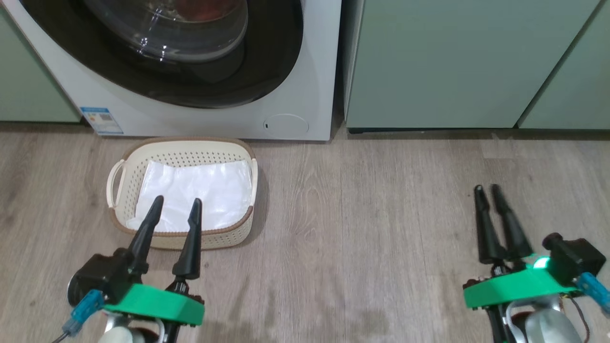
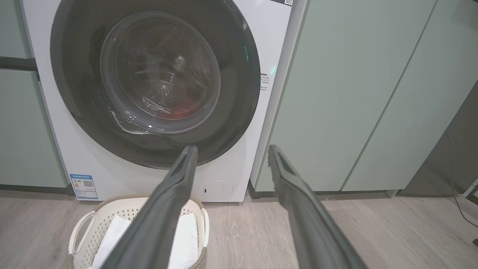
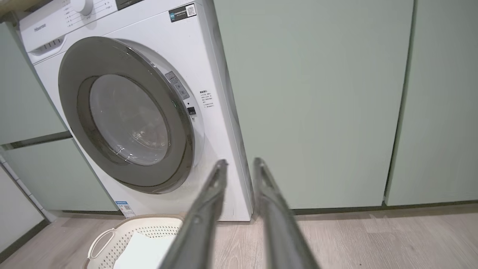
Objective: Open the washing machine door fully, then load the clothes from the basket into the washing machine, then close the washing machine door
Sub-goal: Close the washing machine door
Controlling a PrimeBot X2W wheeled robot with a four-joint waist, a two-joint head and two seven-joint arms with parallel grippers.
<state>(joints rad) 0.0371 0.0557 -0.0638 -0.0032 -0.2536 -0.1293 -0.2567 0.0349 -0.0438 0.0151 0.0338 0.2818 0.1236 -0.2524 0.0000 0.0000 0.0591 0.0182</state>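
The white washing machine [image 1: 190, 121] stands straight ahead. Its round black-rimmed door [image 1: 274, 62] stands slightly ajar. Red clothes [image 2: 182, 110] show through the door glass [image 2: 160, 74], low in the drum. The cream basket [image 1: 181, 142] sits on the floor before the machine and holds a white sheet [image 1: 200, 190]. My left gripper [image 1: 177, 200] hovers over the basket's near rim, open and holding nothing. My right gripper [image 1: 487, 189] hangs over bare floor far to the right. Its fingers [image 3: 209, 209] stand a narrow gap apart with nothing between them.
Pale green cabinets [image 1: 452, 62] flank the machine on both sides. A wood-look floor [image 1: 362, 214] stretches between the basket and my right arm. A dark cable [image 2: 457, 201] runs down at the far right of the left wrist view.
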